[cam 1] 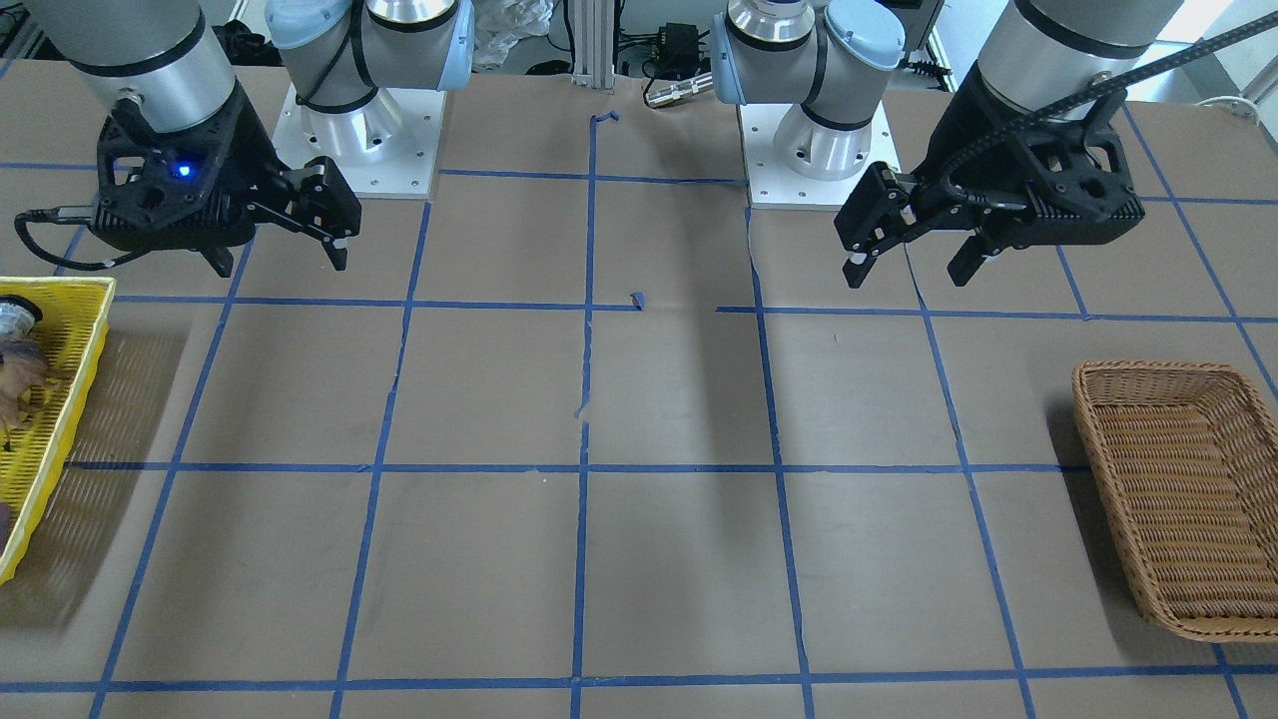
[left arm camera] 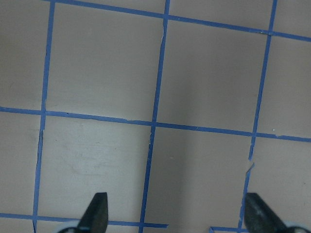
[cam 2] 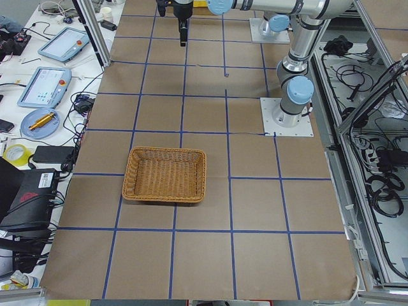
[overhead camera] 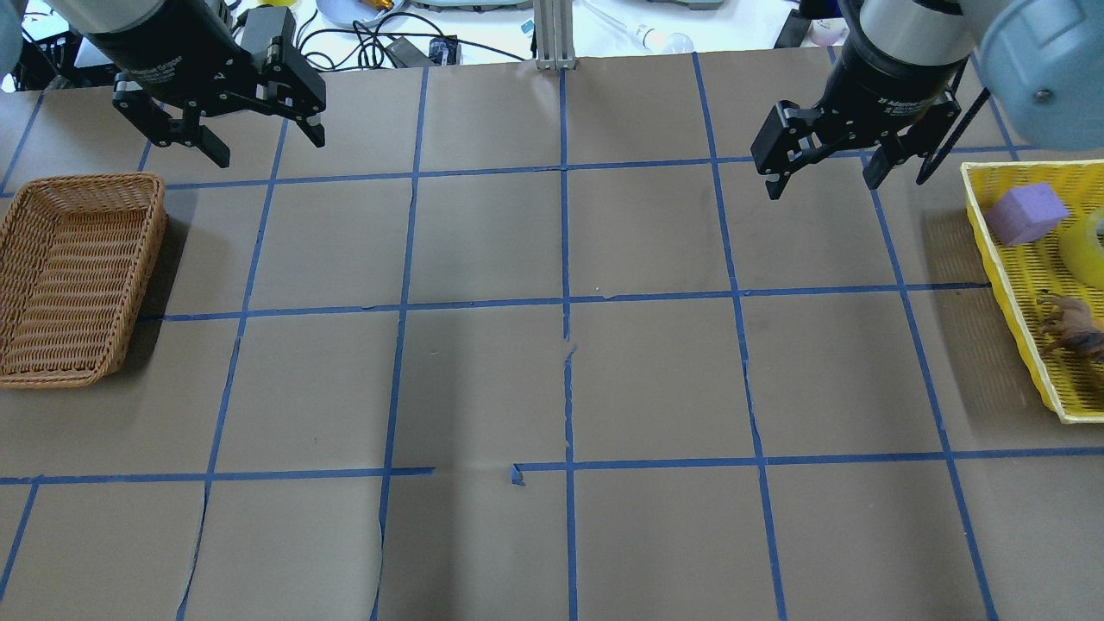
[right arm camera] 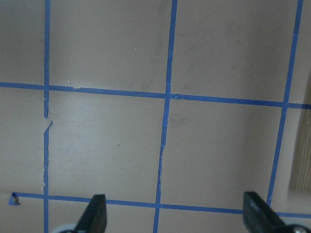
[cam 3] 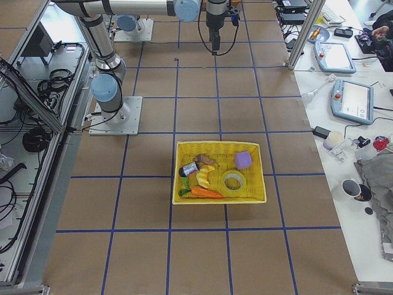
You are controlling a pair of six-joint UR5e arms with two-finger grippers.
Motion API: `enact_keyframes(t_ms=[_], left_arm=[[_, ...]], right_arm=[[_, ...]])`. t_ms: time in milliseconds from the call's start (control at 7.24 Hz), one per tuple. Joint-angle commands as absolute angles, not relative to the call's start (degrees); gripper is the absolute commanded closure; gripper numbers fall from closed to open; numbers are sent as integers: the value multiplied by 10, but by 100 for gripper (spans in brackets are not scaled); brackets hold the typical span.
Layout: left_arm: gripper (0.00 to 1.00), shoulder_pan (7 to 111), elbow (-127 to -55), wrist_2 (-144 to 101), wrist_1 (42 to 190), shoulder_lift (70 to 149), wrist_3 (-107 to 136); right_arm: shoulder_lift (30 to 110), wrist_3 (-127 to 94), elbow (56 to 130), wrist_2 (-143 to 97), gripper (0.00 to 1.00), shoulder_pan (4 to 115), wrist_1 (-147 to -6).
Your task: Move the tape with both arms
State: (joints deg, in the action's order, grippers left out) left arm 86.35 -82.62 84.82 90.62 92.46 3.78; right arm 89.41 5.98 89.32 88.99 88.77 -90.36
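Your right gripper (overhead camera: pixel 821 185) hangs over the brown table (overhead camera: pixel 483 379) with its jaws spread wide and nothing between them, just beside the yellow basket (overhead camera: pixel 1013 297). The tape (overhead camera: pixel 1085 250) lies inside that basket next to a purple block (overhead camera: pixel 1026 214), off to the gripper's outer side and farther from the robot. Your left gripper (overhead camera: pixel 269 148), likewise spread and empty, hovers well apart from the tape, near the wicker basket (overhead camera: pixel 86 178) at the table's other end.
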Motion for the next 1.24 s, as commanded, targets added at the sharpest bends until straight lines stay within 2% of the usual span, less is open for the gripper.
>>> enact_keyframes(t_ms=[0,1105], left_arm=[[0,864,-826,848,906,925,38],[0,863,-825,848,906,925,38]], right_arm=[[895,63,894,893,0,888,-904],[895,67,898,922,0,888,-904]])
